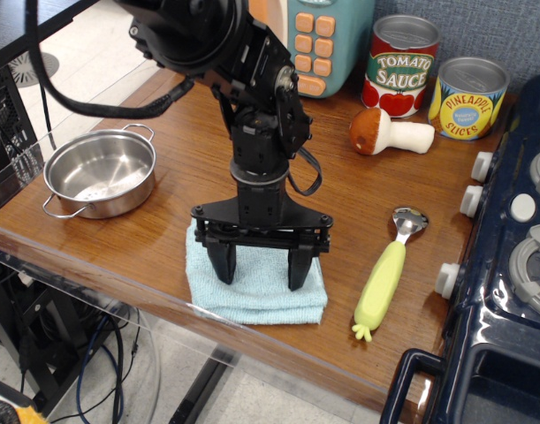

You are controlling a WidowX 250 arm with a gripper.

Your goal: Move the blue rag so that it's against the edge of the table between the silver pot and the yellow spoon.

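Note:
The blue rag (256, 300) lies flat on the reddish-brown table (163, 256), close to its front edge, between the silver pot (100, 172) on the left and the yellow spoon (383, 278) on the right. My gripper (261, 276) points straight down onto the rag with its two black fingers (224, 263) spread wide apart, both tips resting on the cloth. The fingers are open and press the rag rather than pinch it. The pot is empty.
A toy mushroom (389, 132), a tomato sauce can (402, 66) and a pineapple can (468, 97) stand at the back. A toy microwave (318, 40) is behind the arm. A dark blue toy stove (517, 265) borders the right side.

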